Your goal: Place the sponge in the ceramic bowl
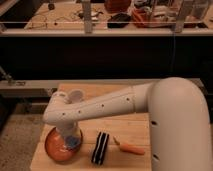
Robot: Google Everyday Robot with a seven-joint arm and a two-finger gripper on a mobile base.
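Looking at lower left of frame, you see gripper (pixel 68 136) low over ceramic bowl (pixel 52 150). Small blue sponge (pixel 74 142) shows right at gripper tip, inside bowl rim, toward frame right. You can't tell if gripper pinches sponge or is spread.
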